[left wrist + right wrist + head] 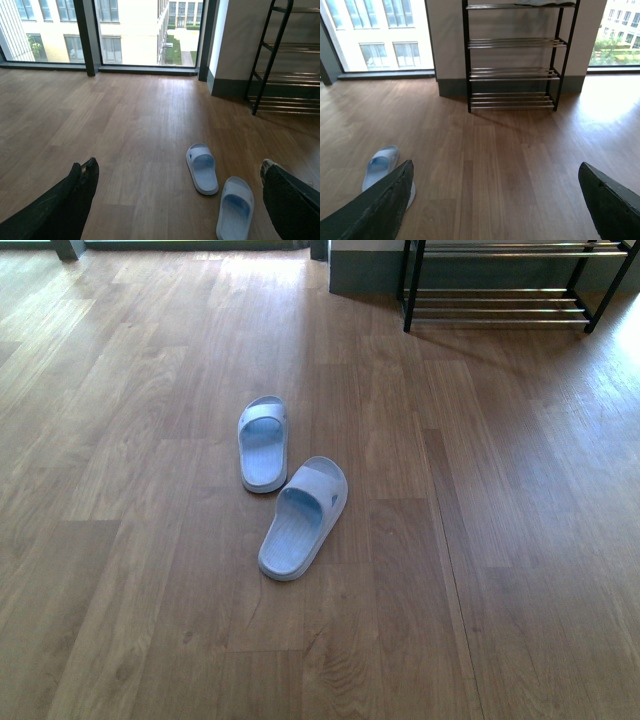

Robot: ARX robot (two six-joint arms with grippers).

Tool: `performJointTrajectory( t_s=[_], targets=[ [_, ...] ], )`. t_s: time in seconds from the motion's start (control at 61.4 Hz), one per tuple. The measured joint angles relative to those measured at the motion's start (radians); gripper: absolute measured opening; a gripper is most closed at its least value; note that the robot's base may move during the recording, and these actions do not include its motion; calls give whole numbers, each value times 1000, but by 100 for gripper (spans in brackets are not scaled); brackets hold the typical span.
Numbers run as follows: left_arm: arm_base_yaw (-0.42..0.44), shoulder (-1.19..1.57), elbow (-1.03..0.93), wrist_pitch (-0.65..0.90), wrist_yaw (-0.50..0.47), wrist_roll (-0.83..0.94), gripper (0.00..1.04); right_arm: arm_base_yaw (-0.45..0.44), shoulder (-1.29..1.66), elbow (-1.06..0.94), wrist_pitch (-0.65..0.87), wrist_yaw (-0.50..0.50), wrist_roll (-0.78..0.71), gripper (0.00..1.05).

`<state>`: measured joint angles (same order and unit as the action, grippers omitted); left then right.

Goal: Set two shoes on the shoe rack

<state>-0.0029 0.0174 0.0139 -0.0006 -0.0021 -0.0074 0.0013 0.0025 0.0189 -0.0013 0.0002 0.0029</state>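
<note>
Wood floor [120, 540] bears near slide [303, 517] and far slide [263, 443], well apart from the rack [497, 302]; left gripper [177, 165] and right gripper [496, 165] gape wide, seemingly awaiting pickup.

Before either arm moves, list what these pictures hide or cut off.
1. Shoe rack, front view: top edge cuts off its upper tiers.
2. Right wrist view: top edge crops a pale thing on the rack's top tier; unidentifiable.
3. Right wrist view: a finger of the right end effector hides part of one slide; the other is in view beside it.
4. Left wrist view: bottom edge cuts off the nearer slide's heel.
</note>
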Motion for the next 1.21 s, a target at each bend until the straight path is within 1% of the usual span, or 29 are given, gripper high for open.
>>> performJointTrajectory(
  t_s=[0.831,0.847,0.863,0.88,0.896,0.928,0.961,1.026,1.059,1.091,1.14,1.205],
  targets=[
    [0,0,0,0,0,0,95,0,1,0,0,-1,0,96],
    [0,0,0,0,0,0,95,-11,7,1,3,-62,0,96],
    [0,0,0,0,0,0,95,-14,10,2,5,-76,0,96],
    [0,0,0,0,0,0,95,-15,21,2,11,-135,0,96],
    [0,0,0,0,0,0,95,-5,42,2,24,-171,0,96],
    [0,0,0,0,0,0,95,29,83,3,55,-181,0,96],
    [0,0,0,0,1,0,95,76,135,4,99,-161,2,96],
    [0,0,0,0,0,0,95,190,281,18,214,-85,10,96],
    [0,0,0,0,0,0,95,266,407,36,303,-38,14,96],
    [0,0,0,0,0,0,95,321,513,55,373,-11,26,96],
    [0,0,0,0,1,0,95,386,666,87,462,5,40,96],
    [0,0,0,0,1,0,95,468,950,163,602,21,67,96]
  ],
)
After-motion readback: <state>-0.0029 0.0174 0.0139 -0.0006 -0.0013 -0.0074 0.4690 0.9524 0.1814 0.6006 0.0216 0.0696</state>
